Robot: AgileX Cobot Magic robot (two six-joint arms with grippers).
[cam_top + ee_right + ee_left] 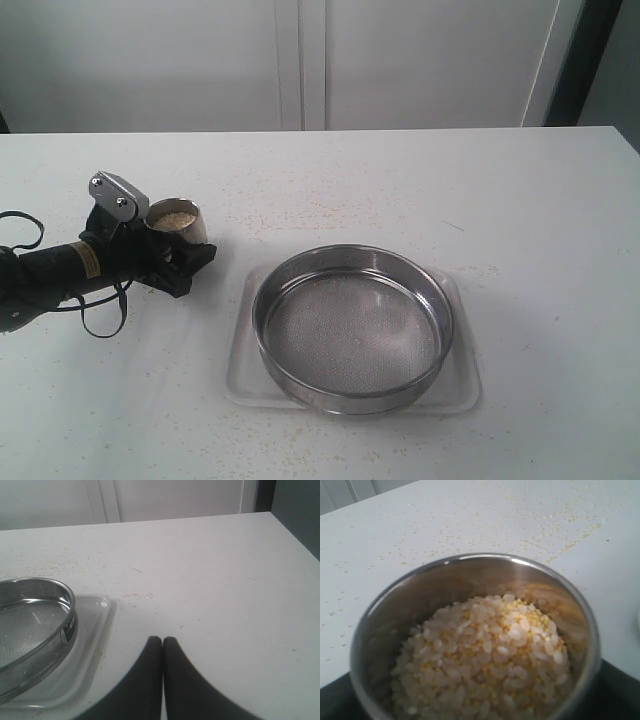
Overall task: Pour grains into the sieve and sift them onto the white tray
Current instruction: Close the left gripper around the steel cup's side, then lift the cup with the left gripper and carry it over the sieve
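Observation:
The grains (485, 655), whitish rice mixed with fine yellow granules, fill a small steel cup (470, 560) that stands upright at the left of the table. My left gripper (186, 256) is shut on the cup (188, 233), its black fingers wrapping the lower wall. The sieve (350, 402), a wide steel ring with a bare mesh bottom, rests on the white tray (457, 386) to the cup's right. My right gripper (162, 641) is shut with nothing in it, well above the table beside the tray (95, 625) and sieve (30, 620). It is out of the exterior view.
Stray yellow granules (135, 596) lie scattered on the white table (520, 200) behind the tray and around the cup. The table's right edge (295, 535) runs past the right gripper. A pale wall stands behind the far edge.

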